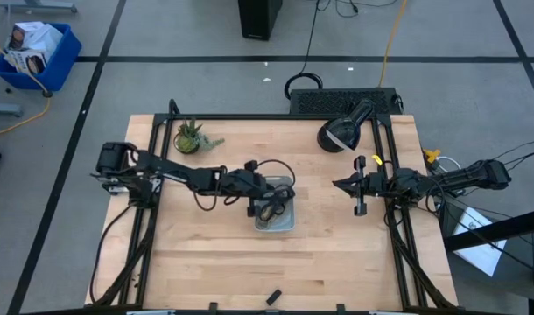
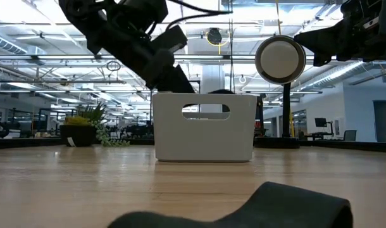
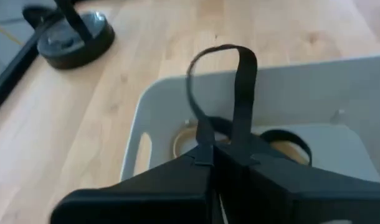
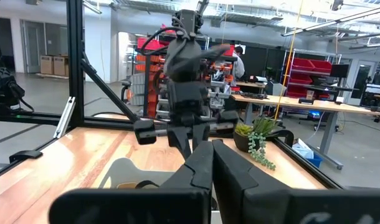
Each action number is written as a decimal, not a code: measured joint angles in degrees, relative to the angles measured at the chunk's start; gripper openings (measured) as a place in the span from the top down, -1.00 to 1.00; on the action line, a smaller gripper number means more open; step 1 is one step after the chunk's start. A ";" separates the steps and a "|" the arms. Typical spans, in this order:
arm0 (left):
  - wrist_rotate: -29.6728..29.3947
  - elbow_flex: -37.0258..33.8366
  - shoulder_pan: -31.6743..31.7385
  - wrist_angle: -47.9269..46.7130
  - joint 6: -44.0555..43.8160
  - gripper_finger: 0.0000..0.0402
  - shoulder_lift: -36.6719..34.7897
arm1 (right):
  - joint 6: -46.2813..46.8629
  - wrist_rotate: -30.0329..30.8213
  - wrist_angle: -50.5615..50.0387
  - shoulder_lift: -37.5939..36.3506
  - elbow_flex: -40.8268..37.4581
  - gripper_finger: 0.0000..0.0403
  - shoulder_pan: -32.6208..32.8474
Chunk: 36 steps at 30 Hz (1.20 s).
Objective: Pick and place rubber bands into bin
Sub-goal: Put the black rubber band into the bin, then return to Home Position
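The pale bin (image 1: 275, 216) stands at the table's middle; it also shows in the low view (image 2: 204, 126). Tan and black rubber bands (image 3: 283, 144) lie inside it. My left gripper (image 3: 212, 153) is at the bin's left end (image 1: 258, 201), shut on a black rubber band (image 3: 240, 81) whose loop juts out past the fingertips. My right gripper (image 1: 337, 184) hangs right of the bin, shut and empty; its fingers (image 4: 212, 155) show closed in the right wrist view. My left gripper pinches the black rubber band between its two shut fingers, where the loop's two strands come together (image 3: 205, 144). The fingers come from the table's left, slanting down over the bin's end. The loop stands out ahead of the fingertips above the bin's wall (image 3: 314, 87).
A black desk lamp (image 1: 341, 131) stands at the back right, its base also in the left wrist view (image 3: 71, 37). A small potted plant (image 1: 190, 136) stands at the back left. A small black block (image 1: 272, 297) lies near the front edge.
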 joint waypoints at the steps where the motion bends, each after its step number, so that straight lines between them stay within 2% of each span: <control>1: 0.00 0.00 0.14 -0.56 -0.54 0.94 0.04 | -0.04 0.02 0.00 0.00 0.00 1.00 0.00; 13: 1.47 0.01 -0.29 -3.83 -1.15 0.13 -5.48 | -0.09 0.00 -0.02 0.02 0.00 1.00 0.00; 17: 1.06 0.00 -0.30 -7.67 0.52 0.00 -8.99 | -0.11 -0.19 -0.11 0.02 0.00 1.00 0.00; 19: 0.43 0.00 -0.31 -10.02 0.70 0.05 -11.43 | -0.45 -0.32 -0.01 -0.18 0.00 1.00 0.01; 21: -2.34 0.02 -0.87 -12.96 1.05 0.19 -14.01 | -0.61 -0.03 -0.02 -0.88 0.00 1.00 0.02; 24: -7.11 -0.01 -2.80 -17.77 3.06 0.57 -18.09 | -0.79 1.19 -0.61 -1.85 0.00 1.00 0.02; 26: -7.51 0.00 -4.06 -20.82 4.03 0.85 -20.72 | -1.55 1.27 -1.24 -2.11 0.01 1.00 0.00; 27: -7.47 0.00 -4.66 -21.82 4.20 0.92 -21.88 | -2.09 1.45 -1.67 -2.36 0.10 1.00 -0.04; 32: -9.33 -1.75 -8.25 -23.08 6.65 0.96 -26.67 | -2.95 4.28 -6.84 -4.03 2.26 1.00 -0.49; 36: -12.12 -8.07 -10.01 -17.26 8.88 0.97 -32.31 | -3.34 4.17 -9.62 -6.66 2.47 1.00 -0.46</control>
